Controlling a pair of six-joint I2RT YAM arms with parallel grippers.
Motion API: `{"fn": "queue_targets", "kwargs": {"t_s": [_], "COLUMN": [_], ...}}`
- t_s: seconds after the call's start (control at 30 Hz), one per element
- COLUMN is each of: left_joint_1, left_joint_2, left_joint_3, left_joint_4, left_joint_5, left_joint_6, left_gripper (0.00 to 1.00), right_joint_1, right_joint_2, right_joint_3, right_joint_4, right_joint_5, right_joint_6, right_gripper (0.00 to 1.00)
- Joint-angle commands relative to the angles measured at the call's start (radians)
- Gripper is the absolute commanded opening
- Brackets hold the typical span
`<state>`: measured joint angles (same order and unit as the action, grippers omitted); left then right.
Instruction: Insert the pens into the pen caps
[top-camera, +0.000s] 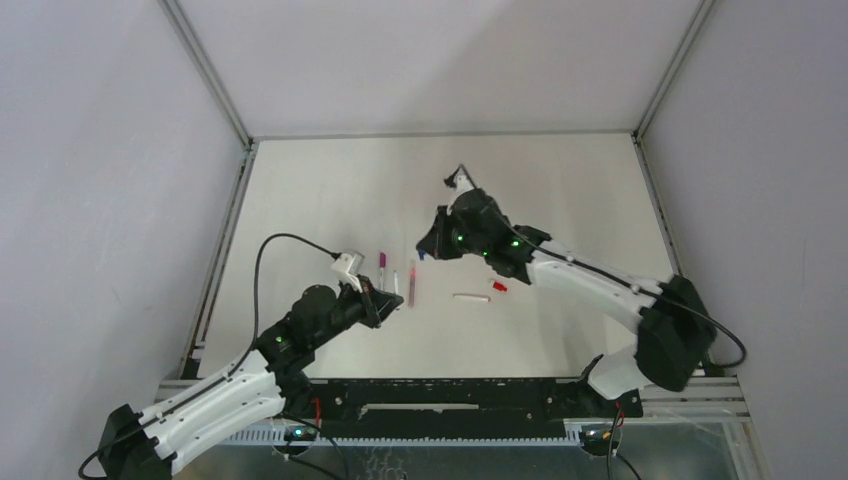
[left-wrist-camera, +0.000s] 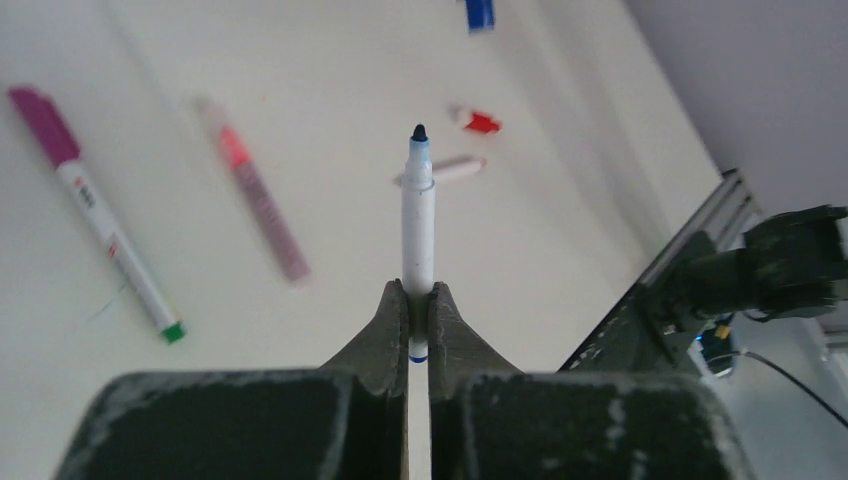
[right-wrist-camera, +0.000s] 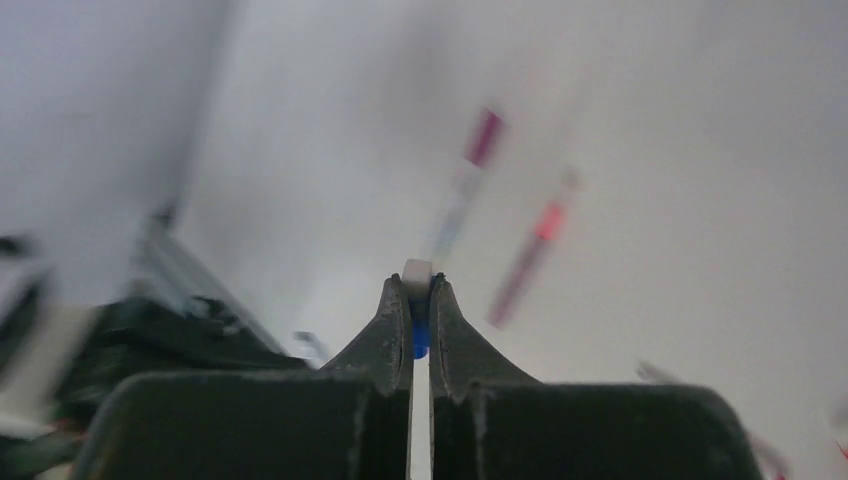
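My left gripper (left-wrist-camera: 418, 295) is shut on a white pen (left-wrist-camera: 418, 215) with a bare blue tip that points away from the fingers; the gripper also shows in the top view (top-camera: 385, 298). My right gripper (right-wrist-camera: 420, 290) is shut on a blue pen cap (right-wrist-camera: 420, 325) with a white end, and hangs above the table centre in the top view (top-camera: 426, 250). On the table lie a purple-capped pen (top-camera: 382, 265), a pinkish-red pen (top-camera: 412, 284), a white pen (top-camera: 470, 297) and a red cap (top-camera: 499, 286). The two grippers are a short gap apart.
The left wrist view also shows the purple-capped pen (left-wrist-camera: 100, 225), the pinkish-red pen (left-wrist-camera: 262, 210), the red cap (left-wrist-camera: 482, 122) and the right arm's base (left-wrist-camera: 780, 270). The right wrist view is blurred. A metal rail (top-camera: 480, 400) runs along the near table edge.
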<state>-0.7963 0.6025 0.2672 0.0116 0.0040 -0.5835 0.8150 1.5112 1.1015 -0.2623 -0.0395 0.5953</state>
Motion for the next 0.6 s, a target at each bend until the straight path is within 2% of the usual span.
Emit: {"fn": "queue_targets", "kwargs": {"t_s": [0.0, 0.23, 0.57], "left_joint_1": [-0.006, -0.007, -0.012], "left_joint_2": [-0.015, 0.003, 0.035], "left_joint_3": [-0.023, -0.026, 0.011], "left_joint_4": [0.193, 0.300, 0.318], "left_joint_5": [0.079, 0.143, 0.188], "left_joint_6": [0.031, 0.021, 0.030], "left_gripper": [0.00, 0.00, 0.00], "right_joint_1": [0.012, 0.027, 0.048], "right_joint_2": [-0.127, -0.250, -0.263], "right_joint_3": [-0.057, -0.115, -0.140], "right_joint_4": [0.306, 0.353, 0.371], "right_joint_5": [-0.144, -0.193, -0.197], "right_joint_6": [-0.037, -0.055, -0.050], "right_gripper": [0.00, 0.00, 0.00]}}
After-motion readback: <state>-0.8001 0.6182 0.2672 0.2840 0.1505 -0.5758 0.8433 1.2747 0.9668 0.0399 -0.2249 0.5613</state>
